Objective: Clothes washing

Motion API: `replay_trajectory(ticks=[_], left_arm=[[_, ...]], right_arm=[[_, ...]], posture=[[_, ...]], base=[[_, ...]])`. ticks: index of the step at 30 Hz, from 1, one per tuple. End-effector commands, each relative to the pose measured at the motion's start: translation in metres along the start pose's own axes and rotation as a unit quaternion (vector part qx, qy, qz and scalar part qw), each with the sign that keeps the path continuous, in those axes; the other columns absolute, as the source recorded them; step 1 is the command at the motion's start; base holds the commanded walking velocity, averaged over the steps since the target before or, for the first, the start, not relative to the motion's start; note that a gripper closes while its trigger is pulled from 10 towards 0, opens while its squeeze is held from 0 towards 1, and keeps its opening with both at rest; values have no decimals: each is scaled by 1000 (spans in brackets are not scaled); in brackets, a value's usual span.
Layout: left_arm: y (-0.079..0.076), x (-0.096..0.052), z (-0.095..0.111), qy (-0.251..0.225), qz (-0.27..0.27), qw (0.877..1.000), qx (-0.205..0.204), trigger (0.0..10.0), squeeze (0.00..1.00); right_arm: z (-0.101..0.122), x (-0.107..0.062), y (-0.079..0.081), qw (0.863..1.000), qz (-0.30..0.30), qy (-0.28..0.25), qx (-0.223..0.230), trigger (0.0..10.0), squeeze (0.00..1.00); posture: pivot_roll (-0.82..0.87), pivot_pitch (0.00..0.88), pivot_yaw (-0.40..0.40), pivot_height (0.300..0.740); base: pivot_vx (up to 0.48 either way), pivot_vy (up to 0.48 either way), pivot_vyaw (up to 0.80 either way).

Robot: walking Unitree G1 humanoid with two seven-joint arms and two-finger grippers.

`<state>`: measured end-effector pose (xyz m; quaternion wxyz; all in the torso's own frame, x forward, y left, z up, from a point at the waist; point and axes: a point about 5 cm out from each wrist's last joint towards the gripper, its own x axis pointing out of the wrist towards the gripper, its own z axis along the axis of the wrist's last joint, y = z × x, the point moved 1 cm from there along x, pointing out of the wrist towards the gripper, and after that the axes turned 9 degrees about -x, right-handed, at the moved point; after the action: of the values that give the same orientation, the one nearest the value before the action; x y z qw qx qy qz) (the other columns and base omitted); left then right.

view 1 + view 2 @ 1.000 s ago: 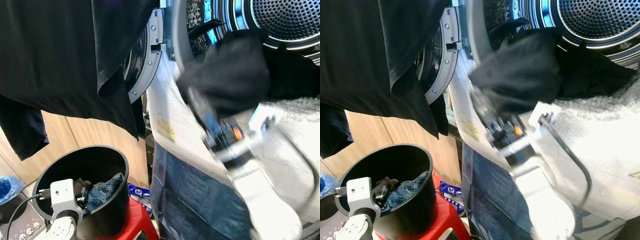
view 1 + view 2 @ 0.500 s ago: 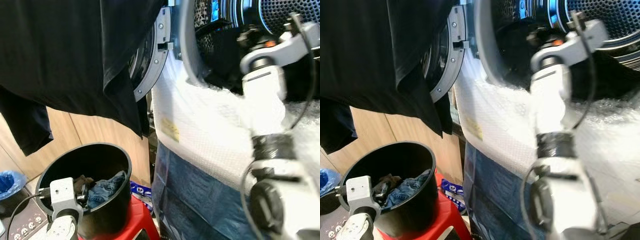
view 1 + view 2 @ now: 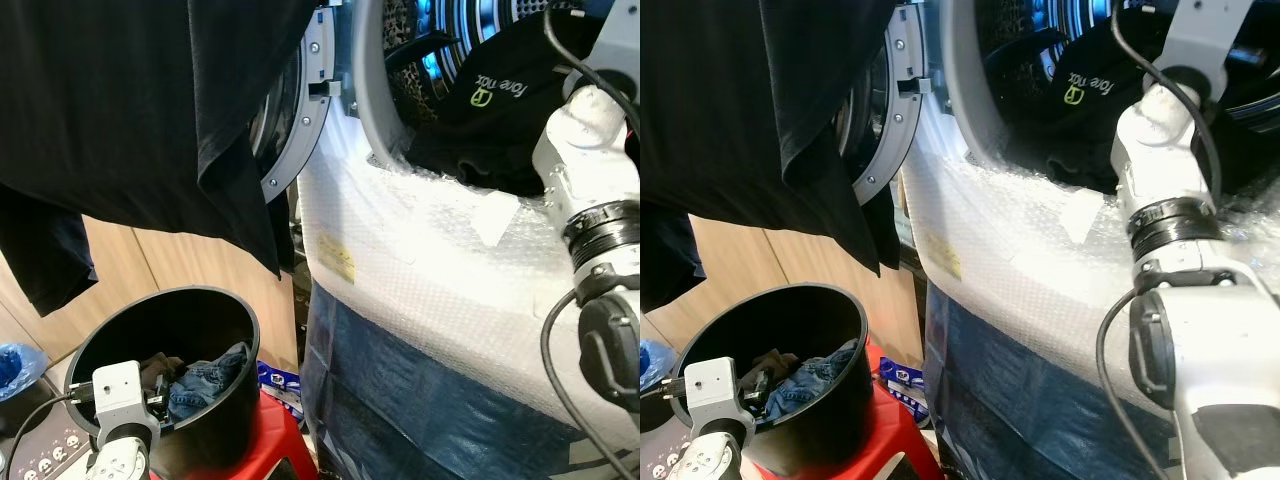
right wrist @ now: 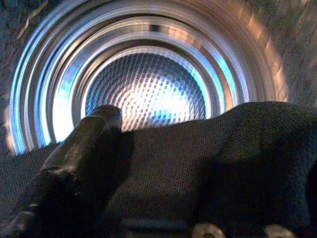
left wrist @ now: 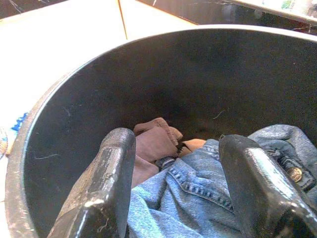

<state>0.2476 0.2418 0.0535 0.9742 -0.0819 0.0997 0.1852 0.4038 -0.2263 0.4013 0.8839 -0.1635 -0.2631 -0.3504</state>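
Right arm [image 3: 1170, 230] reaches up into the mouth of the front-loading washing machine, whose grey door ring [image 3: 300, 110] stands open at the robot's left. Right gripper [image 4: 163, 163] is open against a black garment with green lettering [image 3: 490, 100]; in the right wrist view one black finger [image 4: 74, 153] presses against dark knit cloth, which covers where the other finger would be. The garment sits at the drum opening, draped over the lower rim and partly inside, and beyond it the perforated steel drum [image 4: 148, 89] shows with blue-lit rings around it. The machine front below the opening is wrapped in white bubble wrap [image 3: 420, 270], with a blue plastic sheet [image 3: 400, 400] beneath that. A large black cloth [image 3: 130, 110] hangs across the upper left of the head views, in front of the door. Left gripper [image 5: 178, 193] hangs low over a round black plastic bucket [image 3: 170, 320], fingers spread apart and holding nothing. Inside the bucket lie a blue denim garment [image 5: 208, 183] and a brown cloth [image 5: 153, 144], the denim lying just under the fingertips. The bucket stands on a red plastic stool [image 3: 275, 440] beside wooden panelling [image 3: 180, 260].
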Motion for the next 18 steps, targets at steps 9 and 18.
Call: replay_trajectory(ticks=[9, 18], left_arm=[[-3, 0, 3, -8, -4, 1000, 17, 10000, 0], [-4, 2, 3, -6, -7, 1000, 19, 10000, 0]], right_arm=[[-11, 16, -40, 983, -86, -21, -162, 10000, 0], [-52, 3, -30, 989, -7, 59, -133, 10000, 0]], posture=[[161, 0, 48, 740], [146, 0, 55, 740]], base=[[0, 0, 0], [0, 0, 0]])
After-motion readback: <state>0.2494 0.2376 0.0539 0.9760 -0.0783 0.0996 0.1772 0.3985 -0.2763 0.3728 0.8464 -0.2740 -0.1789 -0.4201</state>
